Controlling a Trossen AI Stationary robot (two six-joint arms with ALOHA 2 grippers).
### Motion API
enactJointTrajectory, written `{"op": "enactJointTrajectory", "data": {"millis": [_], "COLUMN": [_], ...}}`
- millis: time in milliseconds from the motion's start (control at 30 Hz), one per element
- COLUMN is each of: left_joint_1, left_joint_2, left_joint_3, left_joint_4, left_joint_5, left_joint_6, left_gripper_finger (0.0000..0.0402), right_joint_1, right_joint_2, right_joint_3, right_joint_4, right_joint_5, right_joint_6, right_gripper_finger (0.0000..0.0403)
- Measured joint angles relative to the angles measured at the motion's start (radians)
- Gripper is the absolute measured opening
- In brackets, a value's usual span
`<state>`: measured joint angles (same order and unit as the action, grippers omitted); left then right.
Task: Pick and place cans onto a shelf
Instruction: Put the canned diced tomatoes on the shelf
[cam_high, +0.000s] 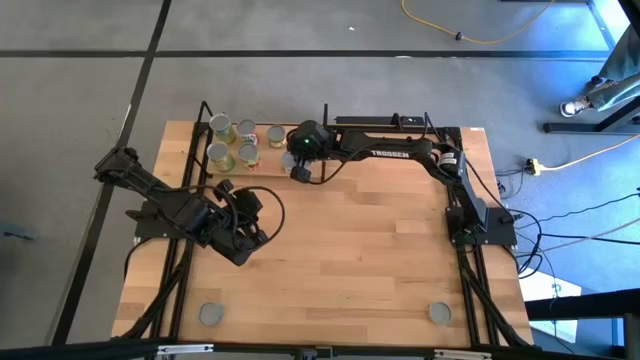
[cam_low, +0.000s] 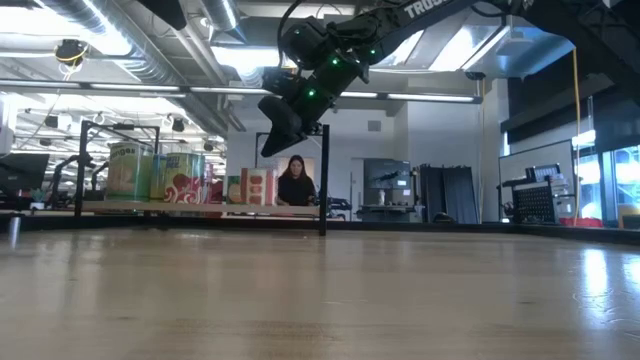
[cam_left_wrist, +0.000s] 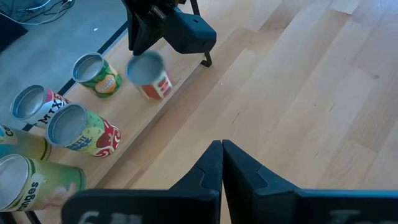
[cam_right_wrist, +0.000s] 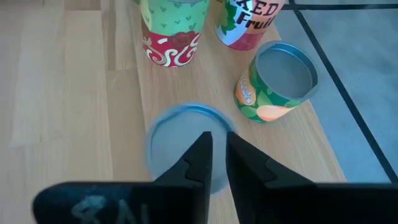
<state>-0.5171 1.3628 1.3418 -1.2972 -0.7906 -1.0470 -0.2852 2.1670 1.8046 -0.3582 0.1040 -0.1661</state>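
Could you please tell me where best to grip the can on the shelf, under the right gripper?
Grip its curved side wall from straight above: the can stands upright, round top up, on the shelf, beside other cans.

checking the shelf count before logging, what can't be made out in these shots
- Blurred can under the right gripper: label unreadable in the wrist views.
- High view: right gripper's arm head hides that can.
- Low view: cans overlap on the shelf; count unclear.
- Left wrist view: nearest can cut off by the edge.

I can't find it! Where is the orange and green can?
In the high view, the orange and green can stands on the shelf at the table's far edge, beside the right gripper.
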Motion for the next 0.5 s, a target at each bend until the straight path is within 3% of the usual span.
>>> {"op": "enactJointTrajectory", "data": {"millis": [300, 500], "left_joint_1": [0.0, 0.0], "left_joint_2": [0.0, 0.0], "left_joint_3": [0.0, 0.0], "left_joint_4": [0.0, 0.0], "left_joint_5": [0.0, 0.0], "left_joint_6": [0.0, 0.0], "left_gripper_finger": [0.0, 0.0], "right_joint_1": [0.0, 0.02], "right_joint_2": [-0.001, -0.035], "right_joint_3": [0.0, 0.001], "right_joint_4": [0.034, -0.011], "right_joint_5": [-0.011, -0.151], "right_joint_6": [-0.031, -0.048], "right_gripper_finger": [0.0052, 0.0012]}}
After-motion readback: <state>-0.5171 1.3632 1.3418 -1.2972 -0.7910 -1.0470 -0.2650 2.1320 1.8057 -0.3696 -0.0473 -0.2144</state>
